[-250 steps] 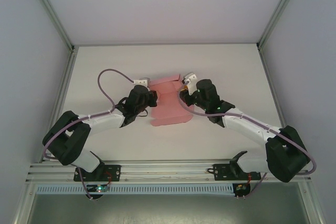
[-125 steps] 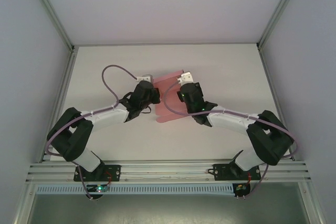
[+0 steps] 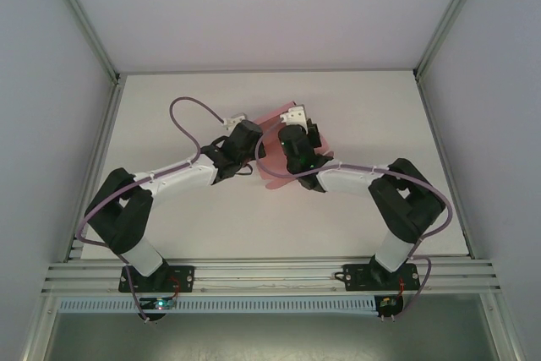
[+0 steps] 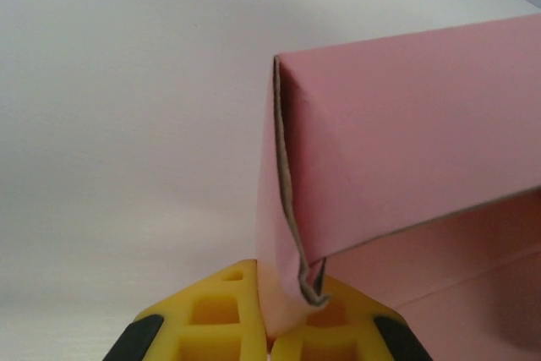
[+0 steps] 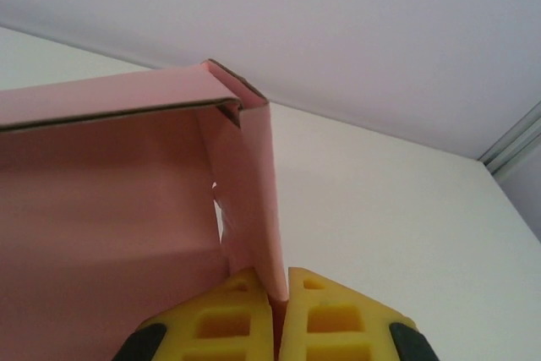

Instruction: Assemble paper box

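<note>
One white table (image 3: 380, 107) carries everything. My two arms reach in from its near edge, the left arm (image 3: 169, 182) and the right arm (image 3: 363, 179), and they meet around the middle of the table, a little toward the far edge.

Between them is the one paper box (image 3: 275, 177). It is thin pink card with a raw brown cut edge, partly folded and tilted. I cannot tell whether its lower edge touches the table. My left wrist view shows a long pink panel folded over on itself, with the doubled end running down into my grip. My right wrist view shows a folded corner where two walls meet and a small flap is tucked inside.

My left jaws are closed on that doubled end. My right jaws are pinched shut on the upright wall below the corner. Each wrist view shows two yellow pads (image 4: 224, 314), four in all, pressed against pink card.
</note>
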Controlling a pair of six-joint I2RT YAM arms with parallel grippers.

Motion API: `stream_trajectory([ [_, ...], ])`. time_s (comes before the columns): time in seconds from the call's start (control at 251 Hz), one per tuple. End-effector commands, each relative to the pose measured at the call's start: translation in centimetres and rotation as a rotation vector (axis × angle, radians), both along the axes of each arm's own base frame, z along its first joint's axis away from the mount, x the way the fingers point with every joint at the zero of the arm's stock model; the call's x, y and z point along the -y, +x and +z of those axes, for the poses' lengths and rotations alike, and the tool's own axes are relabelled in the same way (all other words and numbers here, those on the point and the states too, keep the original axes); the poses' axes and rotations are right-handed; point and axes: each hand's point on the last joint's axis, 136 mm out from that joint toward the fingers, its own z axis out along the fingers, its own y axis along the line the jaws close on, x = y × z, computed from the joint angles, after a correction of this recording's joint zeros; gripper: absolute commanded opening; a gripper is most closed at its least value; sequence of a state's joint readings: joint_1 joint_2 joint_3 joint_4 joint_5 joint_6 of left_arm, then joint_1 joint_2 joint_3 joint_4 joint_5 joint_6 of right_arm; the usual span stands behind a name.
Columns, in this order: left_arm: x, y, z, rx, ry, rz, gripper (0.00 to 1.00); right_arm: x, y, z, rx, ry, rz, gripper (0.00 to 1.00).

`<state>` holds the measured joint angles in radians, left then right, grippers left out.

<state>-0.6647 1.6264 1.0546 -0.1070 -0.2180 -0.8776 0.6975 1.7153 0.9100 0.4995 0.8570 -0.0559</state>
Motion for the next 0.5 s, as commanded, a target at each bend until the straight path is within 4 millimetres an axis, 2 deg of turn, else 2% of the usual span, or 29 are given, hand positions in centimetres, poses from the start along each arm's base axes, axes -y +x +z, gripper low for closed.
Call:
stream_trajectory([
  [0.0, -8.8, -4.2, -5.5, -0.24, 0.314, 0.199, 0.0, 13.0, -0.7, 4.2, 0.115, -0.184, -0.602, 0.0],
  [0.16, -10.1, -4.6, -5.2, -0.259, 0.368, 0.24, 0.0, 14.2, -1.1, 4.9, 0.113, -0.296, -0.676, 0.0],
  [0.327, -9.5, -4.5, -5.0, -0.248, 0.331, 0.22, 0.0, 14.8, -1.0, 5.1, 0.098, -0.36, -0.689, 0.0],
  [0.407, -8.1, -4.1, -5.0, -0.239, 0.298, 0.153, 0.0, 12.9, -0.4, 5.3, 0.135, -0.348, -0.577, 0.0],
  [0.499, -5.6, -3.2, -4.6, -0.2, 0.223, 0.046, 0.0, 8.4, 0.9, 4.0, 0.074, -0.351, -0.312, 0.04],
])
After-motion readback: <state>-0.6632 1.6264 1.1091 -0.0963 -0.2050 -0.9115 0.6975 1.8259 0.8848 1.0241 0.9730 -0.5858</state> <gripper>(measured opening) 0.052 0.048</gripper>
